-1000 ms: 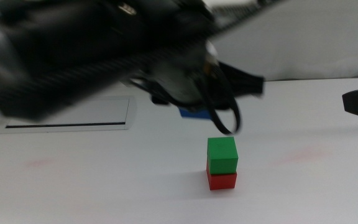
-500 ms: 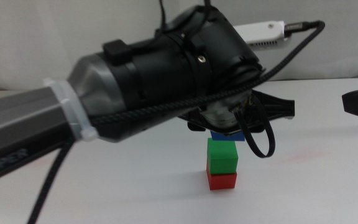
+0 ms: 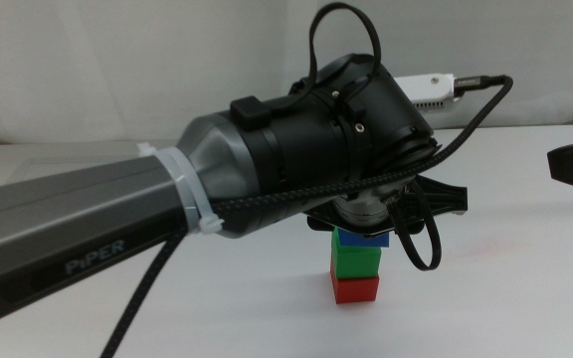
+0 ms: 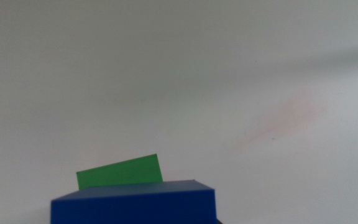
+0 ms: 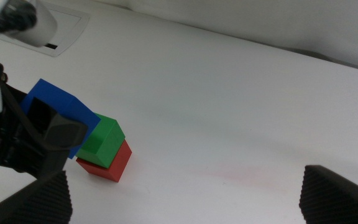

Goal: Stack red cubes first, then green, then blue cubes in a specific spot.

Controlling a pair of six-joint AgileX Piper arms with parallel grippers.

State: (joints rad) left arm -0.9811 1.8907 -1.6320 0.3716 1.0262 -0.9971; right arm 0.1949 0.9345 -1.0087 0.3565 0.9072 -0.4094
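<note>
A plain white worktop (image 3: 525,298) under a pale wall. The left hand (image 3: 364,231) is closed on the blue cube (image 3: 360,239), holding it directly over the green cube (image 3: 356,260), touching or nearly so; green sits on the red cube (image 3: 356,288). The coming release depends on blue sitting square above green. The right hand (image 5: 185,196) waits open, well apart.

Lab-type robot test bench: bare white table (image 3: 525,298), plain white backdrop (image 3: 117,70), cabled arm (image 3: 88,239) marked "PiPER".
</note>
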